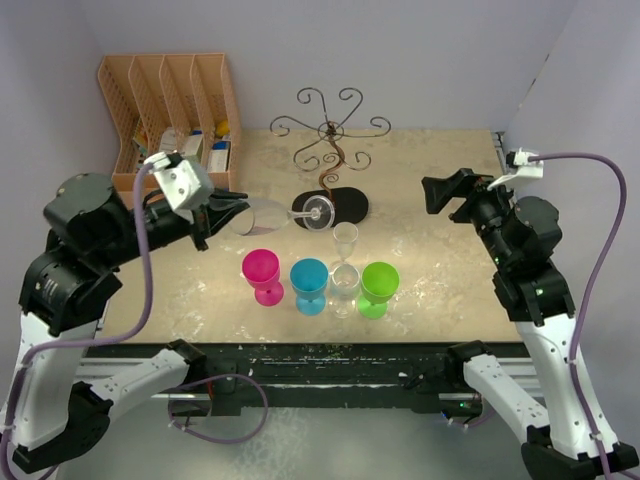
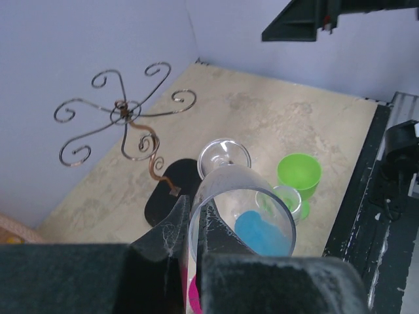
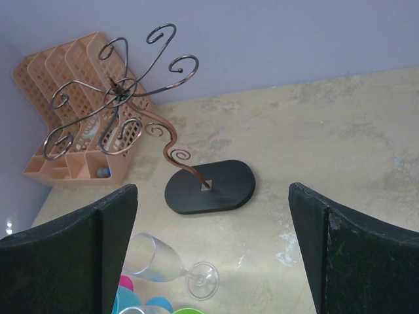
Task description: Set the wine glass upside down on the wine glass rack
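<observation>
My left gripper (image 1: 235,212) (image 2: 194,212) is shut on the rim of a clear wine glass (image 1: 268,214) (image 2: 229,180). It holds the glass on its side above the table, with the round foot (image 1: 318,212) pointing right toward the rack's black base (image 1: 345,205). The wine glass rack (image 1: 330,130) (image 2: 124,114) (image 3: 118,91), thin dark wire with curled arms, stands at the back centre with nothing hanging on it. My right gripper (image 1: 445,190) (image 3: 213,190) hovers open at the right, apart from the rack, nothing between its fingers. The held glass (image 3: 157,261) shows low in the right wrist view.
Pink (image 1: 262,270), blue (image 1: 309,280) and green (image 1: 380,283) goblets and a small clear glass (image 1: 345,262) stand in a row near the front edge. A peach slotted organizer (image 1: 170,100) sits at the back left. Walls close the back and the sides.
</observation>
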